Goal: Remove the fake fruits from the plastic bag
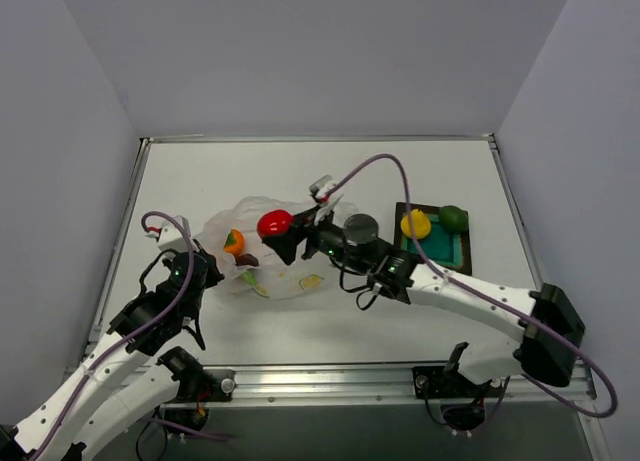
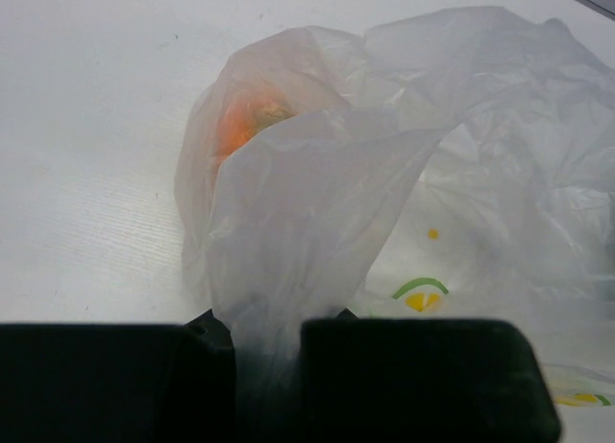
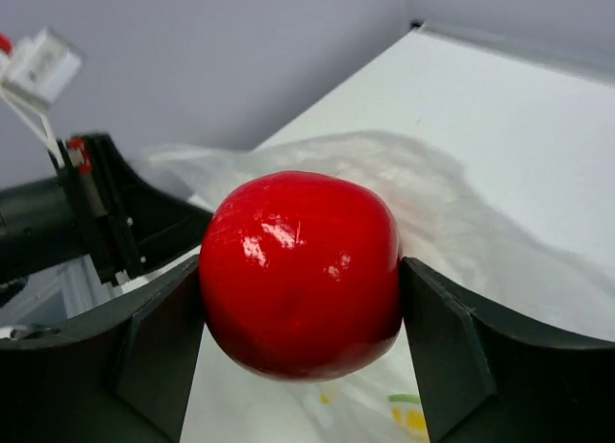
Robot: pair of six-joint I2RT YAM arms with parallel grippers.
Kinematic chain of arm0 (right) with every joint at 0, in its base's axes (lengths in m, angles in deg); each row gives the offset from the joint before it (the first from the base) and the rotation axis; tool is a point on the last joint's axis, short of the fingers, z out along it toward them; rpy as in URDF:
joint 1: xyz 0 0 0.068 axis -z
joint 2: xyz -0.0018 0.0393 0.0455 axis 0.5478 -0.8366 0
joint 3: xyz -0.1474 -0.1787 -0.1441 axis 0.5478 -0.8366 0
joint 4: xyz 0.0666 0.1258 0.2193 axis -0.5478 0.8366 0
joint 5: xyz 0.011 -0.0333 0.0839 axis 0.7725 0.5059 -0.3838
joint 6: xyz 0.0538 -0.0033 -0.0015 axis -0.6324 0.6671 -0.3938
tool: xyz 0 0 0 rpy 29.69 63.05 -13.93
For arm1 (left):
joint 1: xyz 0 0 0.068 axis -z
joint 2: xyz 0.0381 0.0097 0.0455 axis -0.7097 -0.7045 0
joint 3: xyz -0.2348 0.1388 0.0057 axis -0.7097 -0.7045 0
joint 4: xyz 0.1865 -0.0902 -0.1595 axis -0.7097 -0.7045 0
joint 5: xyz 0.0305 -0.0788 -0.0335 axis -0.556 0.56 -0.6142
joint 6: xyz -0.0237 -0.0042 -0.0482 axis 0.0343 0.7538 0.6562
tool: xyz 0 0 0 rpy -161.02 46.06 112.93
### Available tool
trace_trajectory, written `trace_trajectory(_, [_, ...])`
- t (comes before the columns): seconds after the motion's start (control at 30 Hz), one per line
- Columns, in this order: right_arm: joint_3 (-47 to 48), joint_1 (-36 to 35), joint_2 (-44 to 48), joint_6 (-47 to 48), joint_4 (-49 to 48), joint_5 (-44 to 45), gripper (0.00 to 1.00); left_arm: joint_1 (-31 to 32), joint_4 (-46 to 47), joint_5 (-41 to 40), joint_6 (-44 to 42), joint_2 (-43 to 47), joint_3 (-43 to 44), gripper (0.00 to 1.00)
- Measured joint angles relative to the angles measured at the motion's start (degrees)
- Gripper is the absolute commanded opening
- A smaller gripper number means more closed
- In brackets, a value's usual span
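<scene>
The translucent plastic bag (image 1: 270, 271) with citrus prints lies crumpled at the table's middle left. My right gripper (image 1: 282, 235) is shut on the red fruit (image 1: 274, 223) and holds it just above the bag; in the right wrist view the red fruit (image 3: 298, 270) fills the gap between the fingers (image 3: 452, 356). My left gripper (image 1: 212, 267) is shut on a bunched fold of the bag (image 2: 288, 232). The orange fruit (image 1: 233, 241) shows blurred through the bag's film in the left wrist view (image 2: 240, 126). The dark maroon fruit (image 1: 247, 260) lies in the bag. The yellow fruit (image 1: 415, 223) sits on the tray.
A dark square tray with a teal centre (image 1: 447, 248) lies right of the bag, with a green fruit (image 1: 454, 218) at its far right corner. The right arm reaches across in front of the tray. Grey walls enclose the table on three sides.
</scene>
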Motion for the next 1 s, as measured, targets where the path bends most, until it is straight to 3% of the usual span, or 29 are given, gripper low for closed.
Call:
trace_trajectory(0.1, [-5.01,4.39,11.26,-1.07,-0.11,2.25,0.20,0.00,0.20,0.48,-0.44,1.68,0.02,0.02])
trace_trajectory(0.27, [-12.55,18.40,29.42,-6.51,7.15,19.80,0.18,0.00,-0.33,3.52,-1.62,4.59,0.04,0.02])
trace_trajectory(0.43, [-23.78,32.00,38.99,-13.46,17.03,30.80,0.18,0.00,-1.51,6.93,-2.86,6.23,0.26,0.02])
trace_trajectory(0.7, [-29.27,45.94,27.93,-17.84,22.10,32.06,0.18,0.00,-1.51,9.81,-3.85,6.38,0.24,0.02])
trace_trajectory(1.0, [-29.27,52.30,19.45,-20.63,20.26,27.91,0.34,0.00,-2.84,9.77,-3.54,8.24,0.11,0.02])
